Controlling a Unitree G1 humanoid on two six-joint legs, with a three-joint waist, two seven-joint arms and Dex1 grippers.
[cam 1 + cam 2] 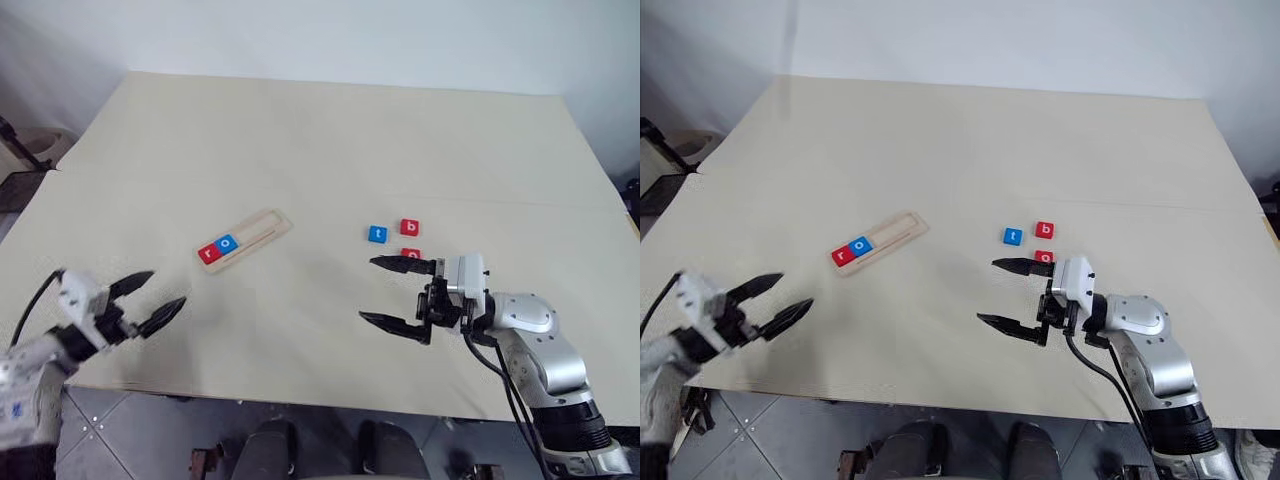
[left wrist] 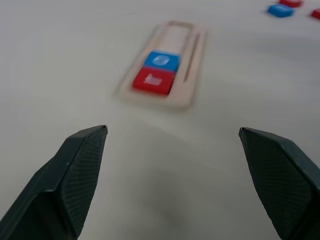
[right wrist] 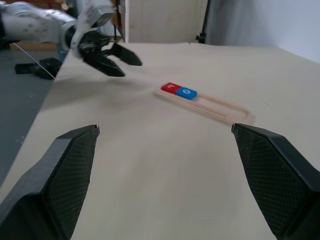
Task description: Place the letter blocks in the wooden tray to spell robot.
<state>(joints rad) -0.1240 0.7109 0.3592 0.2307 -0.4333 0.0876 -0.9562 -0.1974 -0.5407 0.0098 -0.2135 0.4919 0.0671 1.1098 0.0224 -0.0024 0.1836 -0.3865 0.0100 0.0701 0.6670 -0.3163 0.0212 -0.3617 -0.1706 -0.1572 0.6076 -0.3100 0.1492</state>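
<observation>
I'm holding both grippers empty, jaws apart. Right gripper [image 1: 398, 294] sits nearest the loose blocks — red o [image 1: 411, 255] touching-close beside its far jaw, b [image 1: 409, 227] and t [image 1: 377, 234] just beyond. Tray [image 1: 262, 231] — r, o seated — lying between both grippers, left gripper [image 1: 150, 300] nearer it.

You are looking along the right gripper [image 3: 165, 132], its 2 black fingers [image 3: 60, 175] spread wide apart over the pale table [image 3: 150, 170], with nothing between them. Ahead lies the wooden tray [image 3: 220, 107], set at a slant, with 2 letter blocks touching at one end: a red block [image 3: 171, 88] outermost, a blue block [image 3: 186, 92] beside it. Beyond, the left gripper [image 3: 122, 62] hovers near the table's edge, fingers parted.
</observation>
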